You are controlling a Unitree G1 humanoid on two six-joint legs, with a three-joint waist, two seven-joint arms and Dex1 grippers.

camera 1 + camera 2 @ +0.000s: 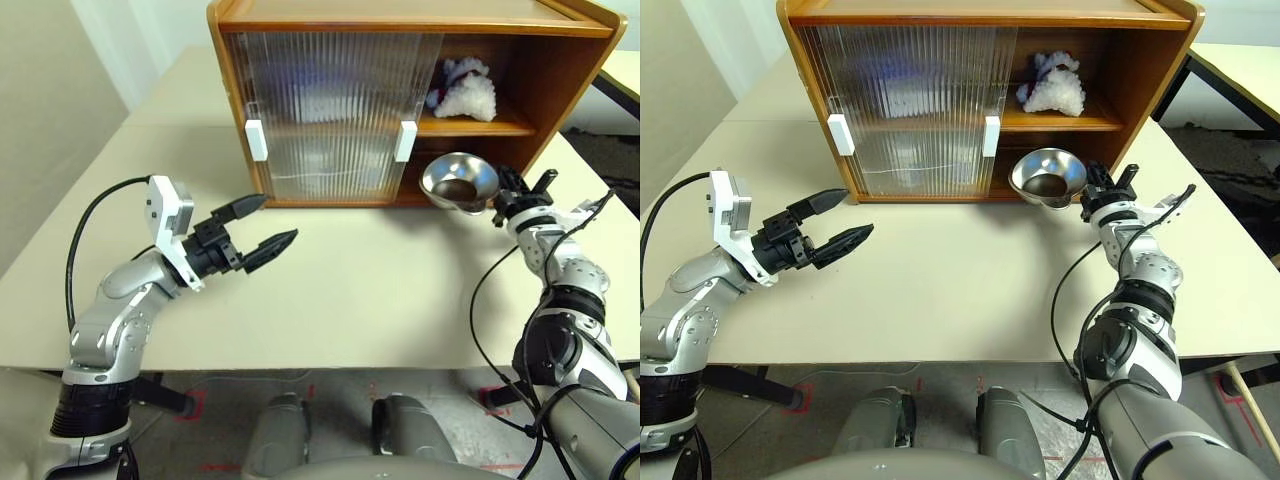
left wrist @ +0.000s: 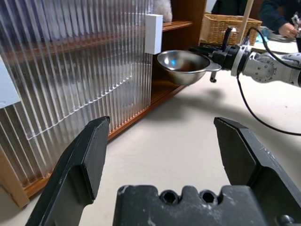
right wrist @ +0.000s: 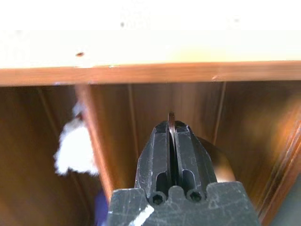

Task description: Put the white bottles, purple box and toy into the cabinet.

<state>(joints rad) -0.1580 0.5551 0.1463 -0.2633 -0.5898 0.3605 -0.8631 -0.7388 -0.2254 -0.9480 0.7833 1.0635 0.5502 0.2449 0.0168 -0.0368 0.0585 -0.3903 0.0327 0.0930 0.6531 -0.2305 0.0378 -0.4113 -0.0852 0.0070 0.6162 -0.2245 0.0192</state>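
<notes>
The wooden cabinet (image 1: 400,20) stands at the back of the table, its ribbed sliding doors (image 1: 330,110) covering the left part. On the open upper shelf at the right lies the white fluffy toy (image 1: 468,92). The white bottles and purple box are hidden; only blurred white and bluish shapes show through the doors. My right gripper (image 1: 497,205) is shut on the rim of a steel bowl (image 1: 458,180), held just in front of the open lower shelf. Over the table left of centre, my left gripper (image 1: 280,220) is open and holds nothing, pointing toward the doors.
White block handles (image 1: 256,140) (image 1: 405,140) sit on the doors. Bare tabletop (image 1: 380,290) lies between the two arms. A second table (image 1: 625,70) stands at the far right. In the left wrist view a wicker basket (image 2: 230,26) and a person's arm (image 2: 282,14) show behind.
</notes>
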